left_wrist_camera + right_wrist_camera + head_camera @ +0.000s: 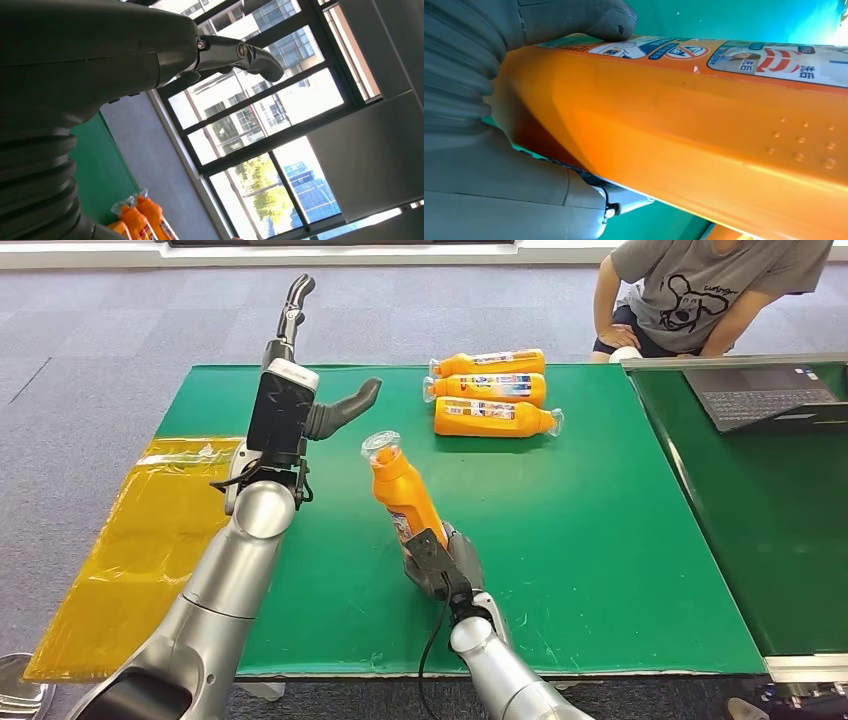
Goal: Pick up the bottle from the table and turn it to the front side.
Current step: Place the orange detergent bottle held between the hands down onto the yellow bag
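Observation:
My right hand [443,562] grips an orange bottle [402,491] by its lower body, near the middle of the green table [600,530]. The bottle stands tilted, its clear-wrapped cap up and leaning toward the left. Up close in the right wrist view, the orange bottle [704,130] shows its label strip along one edge, and my right hand [499,150] wraps its base with the thumb pressed on the label side. My left hand [305,390] is raised above the table's left part, fingers spread, holding nothing. In the left wrist view my left hand [150,55] points up at the windows.
Three more orange bottles [490,390] lie side by side at the table's far edge; their caps also appear in the left wrist view as orange bottles [137,220]. A yellow sheet [140,540] covers the left end. A laptop [760,395] sits on the neighbouring table, a person [700,290] behind it.

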You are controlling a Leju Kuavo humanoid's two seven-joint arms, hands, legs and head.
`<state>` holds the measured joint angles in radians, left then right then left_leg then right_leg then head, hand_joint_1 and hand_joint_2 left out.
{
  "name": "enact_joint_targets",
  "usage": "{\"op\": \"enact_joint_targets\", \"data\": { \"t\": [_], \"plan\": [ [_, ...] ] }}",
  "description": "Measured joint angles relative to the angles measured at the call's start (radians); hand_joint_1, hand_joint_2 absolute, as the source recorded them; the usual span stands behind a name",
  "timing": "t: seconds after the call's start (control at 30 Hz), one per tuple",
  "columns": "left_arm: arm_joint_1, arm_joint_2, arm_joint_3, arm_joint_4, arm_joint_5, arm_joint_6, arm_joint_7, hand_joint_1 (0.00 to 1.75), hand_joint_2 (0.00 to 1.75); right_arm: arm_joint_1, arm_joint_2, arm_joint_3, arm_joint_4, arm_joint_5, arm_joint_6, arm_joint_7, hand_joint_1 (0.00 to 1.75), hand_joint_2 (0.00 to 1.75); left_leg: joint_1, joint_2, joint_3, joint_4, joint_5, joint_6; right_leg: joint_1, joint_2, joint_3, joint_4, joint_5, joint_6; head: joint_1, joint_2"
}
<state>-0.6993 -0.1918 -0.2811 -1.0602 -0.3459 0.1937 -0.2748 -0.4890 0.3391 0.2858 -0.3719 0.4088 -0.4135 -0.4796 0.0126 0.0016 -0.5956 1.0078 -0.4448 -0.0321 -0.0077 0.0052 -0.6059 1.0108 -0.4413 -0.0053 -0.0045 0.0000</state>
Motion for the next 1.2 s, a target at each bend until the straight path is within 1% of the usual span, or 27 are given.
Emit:
{"op": "enact_joint_targets", "data": {
  "t": [0.17,0.23,0.27,0.33,0.4,0.47,0.5,0.63,0.73,0.93,1.2],
  "plan": [
    [-0.004,0.004,0.0,0.024,-0.002,0.0,-0.002,0.0,1.75,0.0,0.0,-0.003,0.0,0.002,0.0,0.0,1.75,1.75,0.0,0.0,0.0,0.0,0.0,0.0,0.0,0.0,0.0,0.0,0.0,0.0,0.0,0.0],
    [-0.006,0.006,-0.001,0.031,-0.002,-0.02,0.008,0.0,1.75,0.0,0.0,-0.004,0.0,0.003,0.001,0.001,1.75,1.75,0.0,0.0,0.0,0.0,0.0,0.0,0.0,0.0,0.0,0.0,0.0,0.0,0.0,0.0],
    [-0.008,0.007,-0.001,0.036,-0.002,-0.051,0.018,0.0,1.75,0.0,0.0,-0.005,0.0,0.005,0.004,0.001,1.75,1.75,0.0,0.0,0.0,0.0,0.0,0.0,0.0,0.0,0.0,0.0,0.0,0.0,0.0,0.0],
    [-0.017,0.009,-0.002,0.061,-0.001,-0.151,0.038,0.0,1.75,0.0,0.0,-0.007,0.0,0.01,0.013,0.002,1.75,1.75,0.0,-0.001,0.0,0.0,0.0,0.0,0.0,0.0,0.0,0.0,0.0,0.0,0.0,0.0],
    [-0.031,0.01,-0.003,0.115,0.001,-0.252,0.033,0.0,1.75,0.0,0.0,-0.01,0.0,0.018,0.021,0.003,1.75,1.75,0.0,0.0,0.0,0.0,0.0,0.0,0.0,0.0,0.001,0.0,0.0,0.0,0.0,0.0],
    [-0.044,0.011,-0.003,0.182,0.002,-0.31,0.017,0.0,1.75,0.0,0.0,-0.01,0.001,0.028,0.014,0.0,1.75,1.75,0.0,0.0,0.0,0.0,0.0,0.0,0.0,0.0,0.0,0.0,0.0,0.0,0.0,0.0],
    [-0.05,0.011,-0.003,0.21,0.002,-0.323,0.009,0.0,1.75,0.002,0.0,-0.011,0.001,0.033,-0.001,-0.008,1.75,1.75,0.0,0.0,0.0,0.0,0.0,0.0,0.0,0.0,0.0,0.0,0.0,0.0,0.0,0.0],
    [-0.069,0.012,-0.003,0.287,0.002,-0.358,-0.005,0.0,1.75,0.013,0.001,-0.026,-0.004,0.029,-0.118,-0.103,1.75,1.75,0.0,-0.002,-0.001,0.0,0.001,0.001,0.0,-0.001,0.0,0.0,0.001,0.0,0.0,0.0],
    [-0.082,0.011,-0.003,0.322,-0.001,-0.37,-0.006,0.0,1.75,0.021,0.001,-0.044,-0.029,0.019,-0.168,-0.156,1.75,1.75,0.0,-0.002,-0.001,0.0,0.001,0.001,0.0,-0.001,-0.001,0.0,0.0,0.0,0.0,0.0],
    [-0.111,0.001,-0.003,0.37,-0.004,-0.371,-0.011,0.0,1.75,0.046,0.001,-0.062,-0.074,0.016,-0.181,-0.168,1.75,1.75,0.0,-0.002,-0.002,0.0,0.001,0.001,0.0,-0.001,-0.001,0.0,0.0,0.0,0.0,0.0],
    [-0.124,-0.004,-0.003,0.396,-0.004,-0.371,-0.012,0.0,1.75,0.056,0.001,-0.068,-0.09,0.016,-0.181,-0.168,1.75,1.75,0.0,-0.002,-0.002,0.0,0.001,0.001,0.0,-0.001,-0.001,0.0,0.0,0.0,0.0,0.0]
  ]
}}
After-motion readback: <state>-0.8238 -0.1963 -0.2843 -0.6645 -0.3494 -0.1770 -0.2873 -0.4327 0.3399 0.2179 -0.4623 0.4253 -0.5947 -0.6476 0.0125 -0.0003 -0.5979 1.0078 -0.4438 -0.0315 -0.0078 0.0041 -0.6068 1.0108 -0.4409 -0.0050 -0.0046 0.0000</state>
